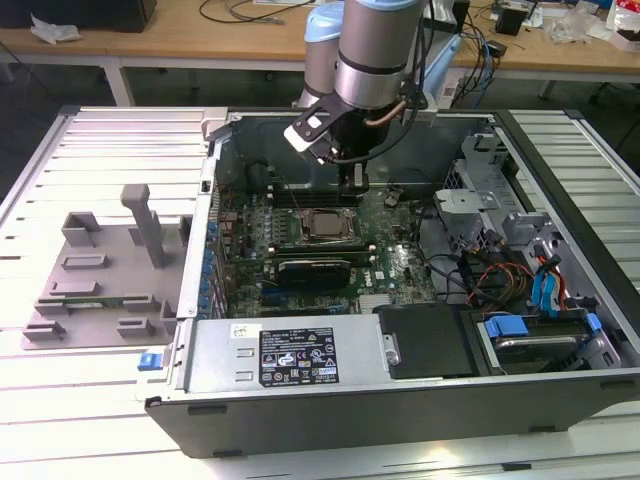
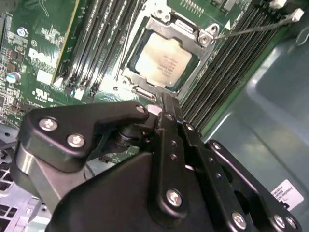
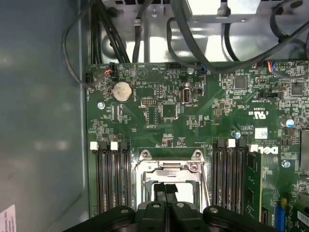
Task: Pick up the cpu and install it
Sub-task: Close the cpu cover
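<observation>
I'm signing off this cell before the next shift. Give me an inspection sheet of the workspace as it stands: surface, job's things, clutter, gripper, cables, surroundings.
Surface: white slatted table bearing an open computer case.
Job's things: cpu lies inside the socket frame on the motherboard, silvery top up.
Clutter: grey slotted tray on the table, at the exterior view's left of the case.
Gripper: gripper shut, holding nothing, hovers close to the socket frame.
Cables: black cables run past the motherboard's edge; coloured wires by the drive bay.
Surroundings: wooden bench behind the table, loose cables on it.
</observation>
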### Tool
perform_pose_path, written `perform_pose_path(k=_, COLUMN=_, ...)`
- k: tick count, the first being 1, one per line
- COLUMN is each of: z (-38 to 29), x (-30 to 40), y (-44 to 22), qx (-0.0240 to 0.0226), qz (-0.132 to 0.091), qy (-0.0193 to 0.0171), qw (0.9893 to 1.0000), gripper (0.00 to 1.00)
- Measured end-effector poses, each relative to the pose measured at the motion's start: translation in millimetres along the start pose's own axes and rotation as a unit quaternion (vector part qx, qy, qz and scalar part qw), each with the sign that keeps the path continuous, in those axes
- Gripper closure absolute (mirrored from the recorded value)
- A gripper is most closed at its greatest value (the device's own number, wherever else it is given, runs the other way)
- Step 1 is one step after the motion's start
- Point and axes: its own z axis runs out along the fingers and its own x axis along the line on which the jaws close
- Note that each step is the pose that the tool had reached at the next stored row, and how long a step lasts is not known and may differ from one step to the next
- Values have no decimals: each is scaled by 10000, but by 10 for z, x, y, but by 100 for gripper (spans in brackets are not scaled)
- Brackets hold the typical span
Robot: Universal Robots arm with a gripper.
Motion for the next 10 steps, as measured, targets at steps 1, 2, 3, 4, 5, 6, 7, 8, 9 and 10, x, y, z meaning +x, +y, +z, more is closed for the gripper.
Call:
perform_pose_path(k=1, z=11, x=-8, y=-10, qx=0, qz=-2, qy=-1, qw=10000, gripper=89)
perform_pose_path(k=2, z=23, x=-24, y=-26, qx=-1, qz=-5, qy=-1, qw=10000, gripper=89)
perform_pose_path(k=3, z=31, x=-38, y=-38, qx=-3, qz=-7, qy=-1, qw=10000, gripper=89)
perform_pose_path(k=4, z=42, x=-61, y=-57, qx=-5, qz=-10, qy=-1, qw=10000, gripper=89)
perform_pose_path(k=5, z=52, x=-86, y=-79, qx=-9, qz=-13, qy=-1, qw=10000, gripper=89)
perform_pose_path(k=6, z=60, x=-99, y=-98, qx=-13, qz=-15, qy=-1, qw=10000, gripper=89)
perform_pose_path(k=7, z=65, x=-103, y=-114, qx=-17, qz=-18, qy=-1, qw=10000, gripper=89)
perform_pose_path(k=8, z=68, x=-105, y=-140, qx=-22, qz=-22, qy=-4, qw=10000, gripper=89)
perform_pose_path(k=9, z=68, x=-105, y=-141, qx=-22, qz=-24, qy=-7, qw=10000, gripper=89)
perform_pose_path(k=10, z=68, x=-106, y=-141, qx=-22, qz=-41, qy=-8, qw=10000, gripper=89)
